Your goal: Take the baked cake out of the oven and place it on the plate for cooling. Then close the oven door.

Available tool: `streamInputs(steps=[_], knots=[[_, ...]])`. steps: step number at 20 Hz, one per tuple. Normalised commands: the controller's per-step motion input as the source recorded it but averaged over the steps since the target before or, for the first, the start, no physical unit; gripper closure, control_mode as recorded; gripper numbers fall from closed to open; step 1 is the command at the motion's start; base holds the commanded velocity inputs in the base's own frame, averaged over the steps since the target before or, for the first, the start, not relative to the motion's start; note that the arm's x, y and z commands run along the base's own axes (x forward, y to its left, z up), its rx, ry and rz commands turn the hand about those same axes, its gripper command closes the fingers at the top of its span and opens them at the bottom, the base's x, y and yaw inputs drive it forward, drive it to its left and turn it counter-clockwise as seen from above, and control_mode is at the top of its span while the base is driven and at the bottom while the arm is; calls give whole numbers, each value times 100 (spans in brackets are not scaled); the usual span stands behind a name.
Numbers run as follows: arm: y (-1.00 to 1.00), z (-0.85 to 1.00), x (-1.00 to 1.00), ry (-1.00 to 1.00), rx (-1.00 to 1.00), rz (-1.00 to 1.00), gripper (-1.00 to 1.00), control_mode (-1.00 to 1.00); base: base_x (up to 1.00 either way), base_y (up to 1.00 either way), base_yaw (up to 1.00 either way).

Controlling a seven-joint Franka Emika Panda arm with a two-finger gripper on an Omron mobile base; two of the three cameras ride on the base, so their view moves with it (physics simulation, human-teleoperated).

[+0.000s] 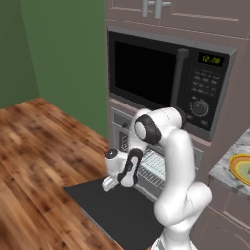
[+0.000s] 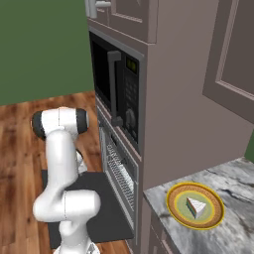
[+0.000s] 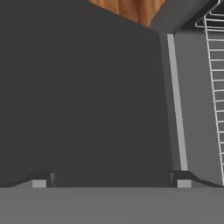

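Observation:
The oven [image 1: 122, 128] sits under the microwave, and its wire rack [image 1: 154, 166] shows in the open cavity. The oven door [image 1: 114, 210] hangs down flat, a wide dark panel in front of it. My gripper [image 1: 111, 185] hovers just above the door's inner face near the hinge, pointing down, open and holding nothing. In the hand view its fingertips [image 3: 39, 181] stand far apart over the dark door [image 3: 87, 96], with the rack [image 3: 214, 87] at the right. A wedge of cake [image 2: 195, 206] lies on the yellow-rimmed plate [image 2: 173, 211] on the counter.
A black microwave [image 1: 161, 78] with a vertical handle is built in above the oven. The marble counter [image 2: 233, 188] carrying the plate [image 1: 240, 168] runs to the right of the oven column. Wooden floor [image 1: 39, 156] spreads to the left, under a green wall.

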Motion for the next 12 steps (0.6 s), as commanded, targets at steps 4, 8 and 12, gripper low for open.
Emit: streamInputs(steps=[4, 8, 12], knots=[[99, 81, -54, -14, -10, 0, -100, -100, 0, 0, 0], [94, 56, -50, -13, -15, -1, -100, -100, 0, 0, 0], [84, 39, -37, -9, -17, -3, -100, -100, 0, 0, 0]])
